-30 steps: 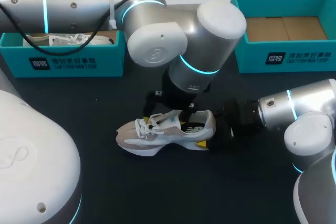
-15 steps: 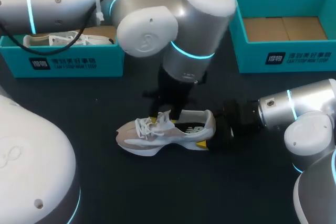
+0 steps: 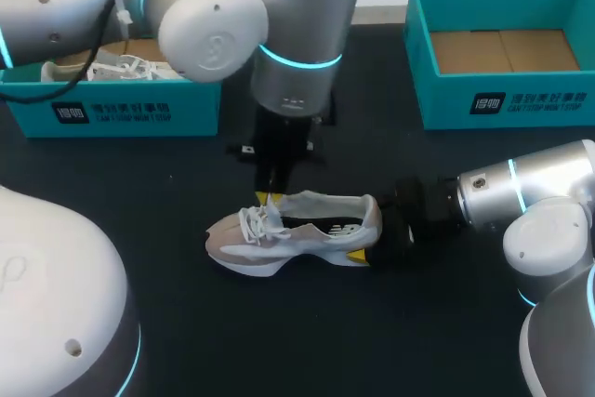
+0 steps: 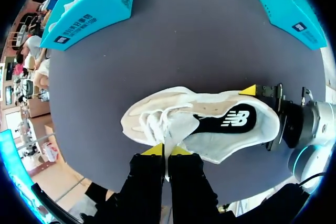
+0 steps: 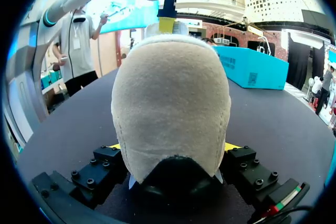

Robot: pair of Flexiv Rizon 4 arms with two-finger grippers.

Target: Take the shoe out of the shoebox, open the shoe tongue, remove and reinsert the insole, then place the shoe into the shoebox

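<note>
A white and beige sneaker (image 3: 311,232) lies on its sole on the dark table, toe to the left. My left gripper (image 3: 270,196) comes down from above onto the lace area. In the left wrist view it (image 4: 166,151) is shut on the shoe tongue (image 4: 169,129), a thin white flap pinched between the yellow tips. The black insole (image 4: 231,121) shows inside the shoe's opening. My right gripper (image 3: 381,234) is at the heel, level with the table. In the right wrist view its jaws stand wide on both sides of the beige heel (image 5: 170,103), holding it.
A teal shoebox (image 3: 125,109) at the back left holds another white shoe (image 3: 112,70). A second teal shoebox (image 3: 502,104) at the back right shows only its cardboard floor. My left arm's big joints hang over the table's middle back.
My left gripper has gone from open to shut on the tongue, and the left arm has swung leftward. The shoe and the right arm have stayed put.
</note>
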